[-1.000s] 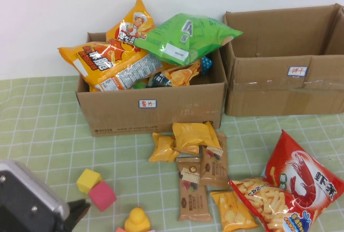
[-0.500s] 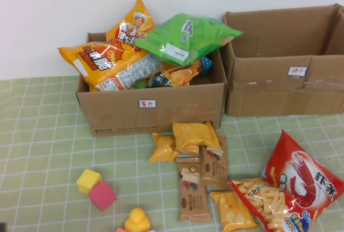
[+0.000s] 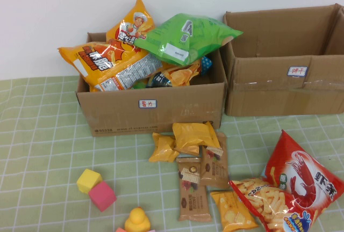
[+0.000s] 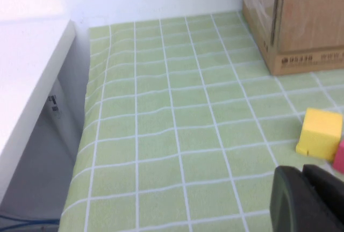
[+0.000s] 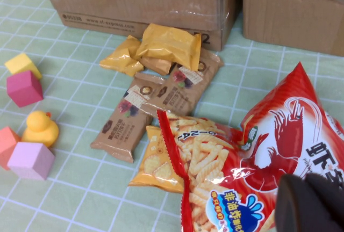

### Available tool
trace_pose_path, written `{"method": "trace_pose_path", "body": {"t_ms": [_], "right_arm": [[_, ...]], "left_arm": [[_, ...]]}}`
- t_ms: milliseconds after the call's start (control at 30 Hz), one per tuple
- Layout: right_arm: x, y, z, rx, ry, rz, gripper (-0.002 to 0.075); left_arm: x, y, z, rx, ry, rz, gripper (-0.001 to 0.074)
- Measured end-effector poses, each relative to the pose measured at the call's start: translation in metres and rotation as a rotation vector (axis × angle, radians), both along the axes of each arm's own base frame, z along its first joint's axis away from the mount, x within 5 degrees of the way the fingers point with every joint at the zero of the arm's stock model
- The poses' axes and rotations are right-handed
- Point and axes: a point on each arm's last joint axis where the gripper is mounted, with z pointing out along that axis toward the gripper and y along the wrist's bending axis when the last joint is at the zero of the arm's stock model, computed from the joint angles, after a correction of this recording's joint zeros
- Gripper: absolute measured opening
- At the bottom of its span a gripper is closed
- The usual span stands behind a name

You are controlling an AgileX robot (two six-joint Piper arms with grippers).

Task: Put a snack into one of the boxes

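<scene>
Hovering over the red shrimp-chip bag (image 5: pixel 290 135), right gripper (image 5: pixel 312 202) pinched closed, empty. Left gripper (image 4: pixel 306 200) closed, empty, near yellow block (image 4: pixel 321 133). 2 boxes (image 3: pixel 153 108) (image 3: pixel 285 81) at table's far side.

Left box (image 3: pixel 156 111) is heaped above its rim with an orange chip bag (image 3: pixel 105 65) and a green bag (image 3: pixel 185 37); little room to drop in. Right box (image 3: pixel 285 89) is open on top, flaps upright. The two boxes sit just beside each other. In front: yellow packets (image 3: pixel 185 138), brown bars (image 3: pixel 201 181) and red shrimp-cracker bag (image 3: pixel 298 189) crowd the right half of the cloth. Blocks (image 3: pixel 97 189) and duck (image 3: pixel 137 220) sit front left. Far-left cloth (image 4: pixel 161 135) is bare up to the table edge.
</scene>
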Motion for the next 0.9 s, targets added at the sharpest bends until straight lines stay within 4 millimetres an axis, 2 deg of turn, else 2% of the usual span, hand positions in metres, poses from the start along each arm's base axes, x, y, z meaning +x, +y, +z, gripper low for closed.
{"method": "trace_pose_path", "body": {"t_ms": [300, 600, 900], "right_arm": [[-0.0002, 0.0000, -0.0002, -0.001, 0.003, 0.001, 0.0011], [-0.0002, 0.0000, -0.0003, -0.001, 0.004, 0.001, 0.0011], [-0.0002, 0.0000, -0.0003, -0.002, 0.003, 0.002, 0.0011]], "left_arm": [[-0.0005, -0.0026, 0.0004, -0.011, 0.012, 0.004, -0.0002], [-0.0008, -0.0067, 0.0002, -0.033, 0.015, -0.075, -0.0002], [-0.0009, -0.0047, -0.0002, -0.071, 0.020, -0.042, -0.0002]]}}
